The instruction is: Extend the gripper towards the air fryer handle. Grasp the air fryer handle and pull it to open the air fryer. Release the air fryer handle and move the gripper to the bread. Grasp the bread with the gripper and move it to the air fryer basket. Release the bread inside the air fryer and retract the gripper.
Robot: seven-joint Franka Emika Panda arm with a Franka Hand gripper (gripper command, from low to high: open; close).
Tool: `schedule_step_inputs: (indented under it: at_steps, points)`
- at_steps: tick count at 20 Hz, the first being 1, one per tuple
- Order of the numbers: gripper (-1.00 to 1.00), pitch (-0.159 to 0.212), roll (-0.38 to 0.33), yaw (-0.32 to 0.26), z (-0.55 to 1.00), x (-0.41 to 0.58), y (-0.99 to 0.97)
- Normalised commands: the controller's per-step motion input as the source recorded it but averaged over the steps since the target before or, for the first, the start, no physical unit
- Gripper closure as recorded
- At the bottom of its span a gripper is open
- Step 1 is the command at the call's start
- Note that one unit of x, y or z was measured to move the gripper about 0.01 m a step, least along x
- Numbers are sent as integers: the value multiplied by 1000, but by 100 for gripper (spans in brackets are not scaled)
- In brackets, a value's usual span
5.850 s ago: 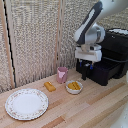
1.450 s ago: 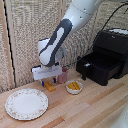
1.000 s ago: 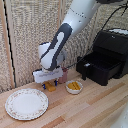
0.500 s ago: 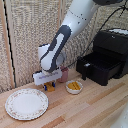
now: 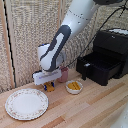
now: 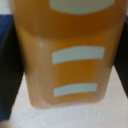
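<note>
The bread [image 6: 65,55] fills the wrist view as a golden-brown stick with pale stripes, lying on the light wood table. My gripper [image 5: 48,87] is down at the table by the plate, its dark-blue fingers [image 6: 6,60] pressed against both sides of the bread [image 5: 49,88]; it is shut on it. At the exterior view's right stands the black air fryer [image 5: 114,47]. Its air fryer basket [image 5: 100,67] is pulled out toward the left, and the air fryer handle [image 5: 82,69] juts from the drawer's face.
A patterned white plate [image 5: 26,103] lies at the exterior view's left. A pink cup [image 5: 64,75] and a small white bowl [image 5: 74,87] of yellow-orange chunks stand between my gripper and the fryer. A woven screen forms the back wall.
Since the oldest frame my arm has swung from the air fryer to the bread. Over the last second it has stayed low over the bread with hardly any motion.
</note>
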Motion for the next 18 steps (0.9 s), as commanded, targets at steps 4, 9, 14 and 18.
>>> schedule_step_inputs:
  at_steps: [4,9,14,18]
  points:
    - [100,-5,0,-125,1000,-79,116]
    - [100,-55,-2,-238,959,-16,86]
    - [100,-30,-1,-294,898,-41,3]
    - [100,-29,-37,-324,606,66,-54]
